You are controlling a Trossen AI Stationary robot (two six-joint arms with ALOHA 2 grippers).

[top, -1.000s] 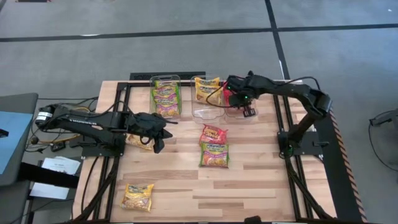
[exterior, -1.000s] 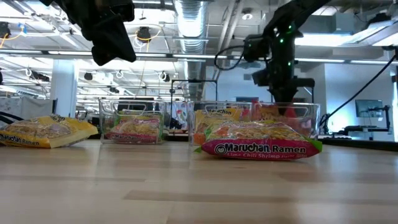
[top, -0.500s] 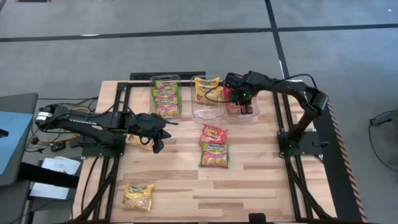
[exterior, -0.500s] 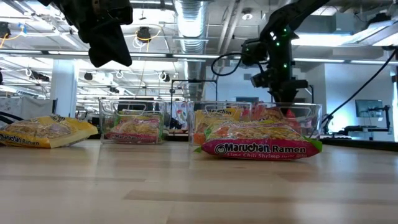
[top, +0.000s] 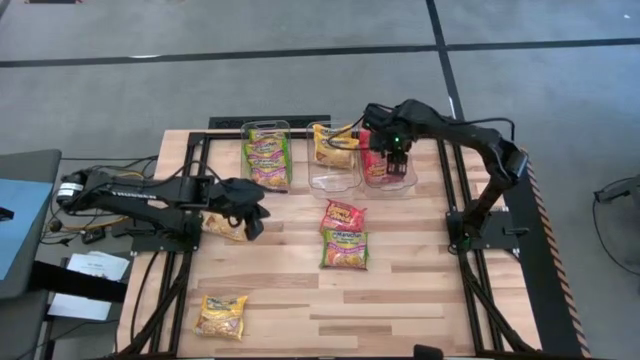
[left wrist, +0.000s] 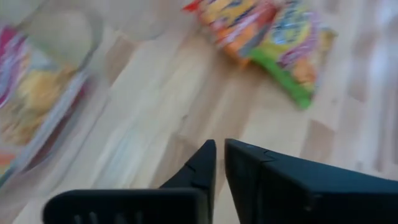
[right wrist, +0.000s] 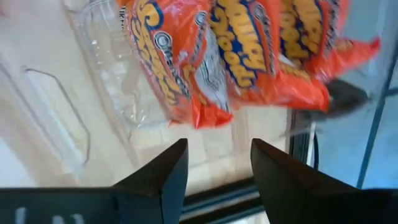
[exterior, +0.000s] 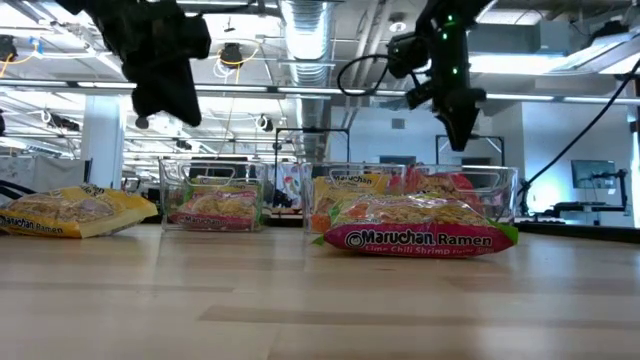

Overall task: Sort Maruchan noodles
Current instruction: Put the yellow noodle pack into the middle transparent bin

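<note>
Wooden table (top: 400,290), three clear bins (top: 336,178) at far edge. Left gripper (top: 252,212) over yellow packet (top: 222,227), fingers nearly pressed together, empty. Glossy Maruchan noodles (top: 345,248) (green, yellow, pink) lie mid-table, near corner, in bins. Right gripper (top: 399,160) above rightmost bin, fingers spread, red packets (right wrist: 249,56) below.

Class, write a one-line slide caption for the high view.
Right tool open above red-packet bin; left tool shut.
</note>
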